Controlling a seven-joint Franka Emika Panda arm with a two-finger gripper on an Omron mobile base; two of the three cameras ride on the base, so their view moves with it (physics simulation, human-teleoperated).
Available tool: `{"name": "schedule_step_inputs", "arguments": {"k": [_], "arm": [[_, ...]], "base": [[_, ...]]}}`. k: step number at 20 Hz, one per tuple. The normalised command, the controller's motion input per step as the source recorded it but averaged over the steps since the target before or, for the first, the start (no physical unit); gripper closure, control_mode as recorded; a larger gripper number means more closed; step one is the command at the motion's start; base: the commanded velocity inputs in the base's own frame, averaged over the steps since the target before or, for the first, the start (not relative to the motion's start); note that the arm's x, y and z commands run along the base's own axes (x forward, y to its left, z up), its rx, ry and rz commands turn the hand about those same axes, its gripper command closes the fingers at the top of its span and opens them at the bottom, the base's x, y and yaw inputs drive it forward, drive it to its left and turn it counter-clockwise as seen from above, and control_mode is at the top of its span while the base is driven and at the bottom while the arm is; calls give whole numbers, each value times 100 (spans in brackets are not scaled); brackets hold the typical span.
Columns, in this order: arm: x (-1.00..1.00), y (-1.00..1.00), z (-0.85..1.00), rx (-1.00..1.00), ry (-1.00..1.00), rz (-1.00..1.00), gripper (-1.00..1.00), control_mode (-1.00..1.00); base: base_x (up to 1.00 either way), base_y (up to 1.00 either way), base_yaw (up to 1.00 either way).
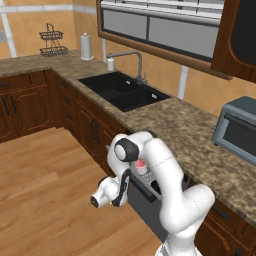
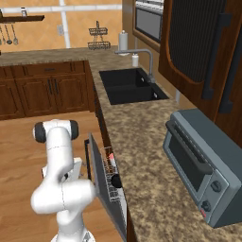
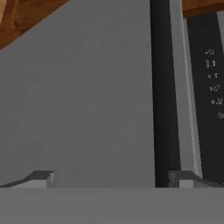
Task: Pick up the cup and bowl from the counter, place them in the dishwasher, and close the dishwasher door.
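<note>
The dishwasher door (image 2: 100, 177) stands partly raised, tilted out from the dishwasher (image 2: 113, 182) under the counter (image 2: 142, 160). In the right base view the gap behind it shows the white wire rack (image 2: 112, 177) holding the cup (image 2: 109, 157), red at its rim, and the black bowl (image 2: 116, 181) further along. The left base view gives just a glimpse of the cup's red past the arm's elbow, with the door's grey face below.

The hand view looks flat at the door's grey outer panel, its black bar handle (image 3: 160, 92) running lengthwise beside the dark control strip (image 3: 209, 87). The gripper (image 3: 111, 178) has its 2 fingertips (image 3: 41, 178) spread wide, nothing between them, the handle near the other tip.

The arm bends sharply at the elbow, the hand low in front of the door.
</note>
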Motion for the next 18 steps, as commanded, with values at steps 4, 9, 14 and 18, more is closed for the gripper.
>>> {"name": "schedule_step_inputs", "arguments": {"k": [4,9,14,18], "arm": [[27,-100,-27,12,0,2,-100,-100],[57,-100,-42,8,0,4,-100,-100],[71,-100,-45,9,4,3,-100,-100],[66,-100,-42,6,3,3,-100,-100]], "base": [[0,0,0],[0,0,0],[0,0,0],[0,0,0]]}}
